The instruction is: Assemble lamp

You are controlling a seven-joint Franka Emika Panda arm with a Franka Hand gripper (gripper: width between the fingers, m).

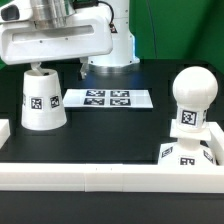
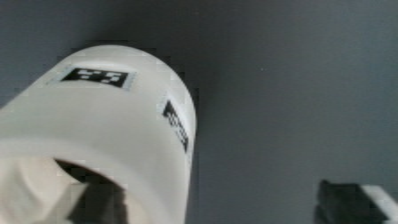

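1. Hanging over the shade [image 1: 41, 99] on the exterior view's left, the gripper [image 1: 38, 66] meets the shade's narrow top; the fingertips show below its white body there, spread wide apart, one of them at the shade's top.
2. In the wrist view one dark finger [image 2: 98, 205] lies against the shade's [image 2: 116, 130] rim and the other stands well apart with bare table between them, so the gripper [image 2: 222, 205] is spread wide, with nothing pinched between the fingers.
3. The shade stands upright on the black table [image 1: 110, 130], long axis vertical, narrow end up and wide mouth down, a black-and-white tag facing the camera.
4. The marker board [image 1: 105, 98] lies flat just beside the shade, toward the exterior view's right, not touching it.
5. The bulb [image 1: 190, 98] stands upright on the base [image 1: 190, 150] at the exterior view's right, its ball end up, well apart from the shade.
6. A white rail [image 1: 100, 173] runs along the near edge of the table, with the base just behind it.
7. Bare table lies between the shade and the bulb apart from the marker board further back.
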